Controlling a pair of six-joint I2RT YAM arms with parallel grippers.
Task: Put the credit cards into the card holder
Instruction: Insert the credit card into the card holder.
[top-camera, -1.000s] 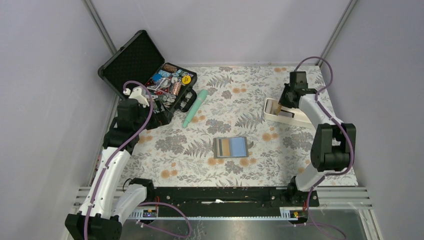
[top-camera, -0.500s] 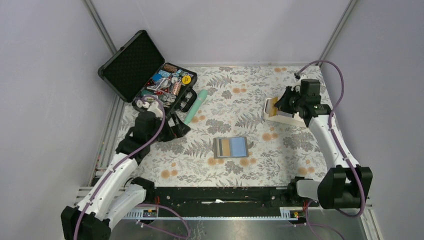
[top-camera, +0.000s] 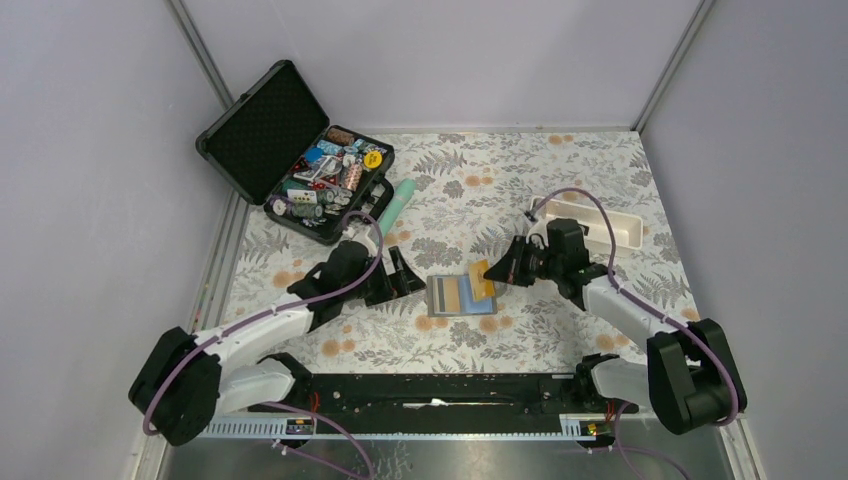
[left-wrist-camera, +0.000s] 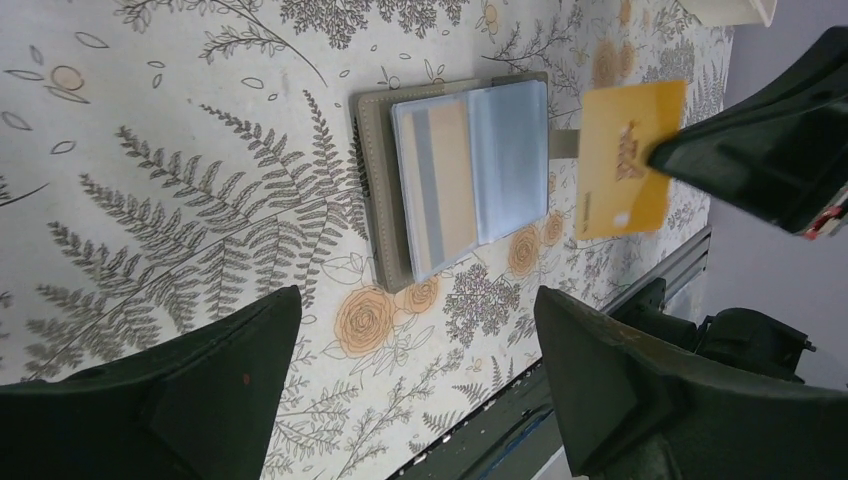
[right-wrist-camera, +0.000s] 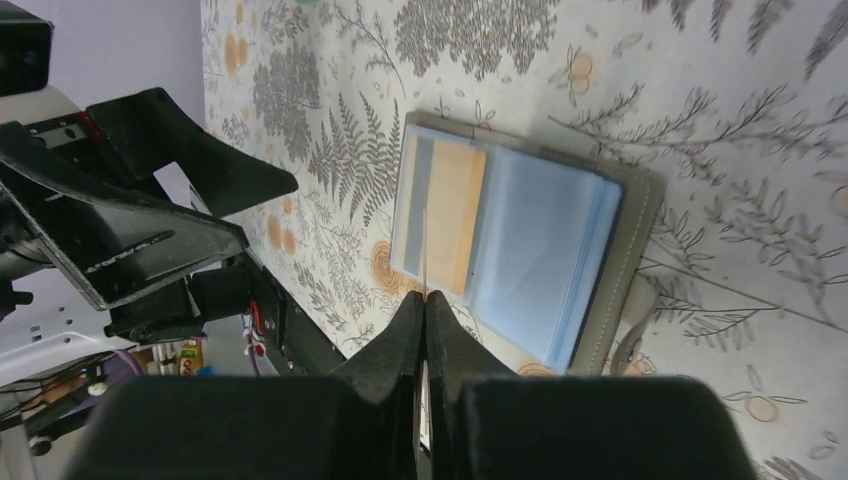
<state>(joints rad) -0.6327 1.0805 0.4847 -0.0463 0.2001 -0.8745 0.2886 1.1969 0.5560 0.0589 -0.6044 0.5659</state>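
Arriving from tray (top-camera: 612, 228), right fingers (right-wrist-camera: 410, 330) pinch yellow card (left-wrist-camera: 625, 160) over open holder (left-wrist-camera: 380, 200); left fingers (left-wrist-camera: 620, 390), wide, now beside holder: insertion next.

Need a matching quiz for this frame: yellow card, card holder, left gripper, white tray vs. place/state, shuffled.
1 yellow card
2 card holder
3 left gripper
4 white tray

A far right of the scene
B fingers wide apart, nothing held
C lying open, centre of scene
D pinched in right gripper

Pairs: 1-D, 2-C, 3-B, 4-A
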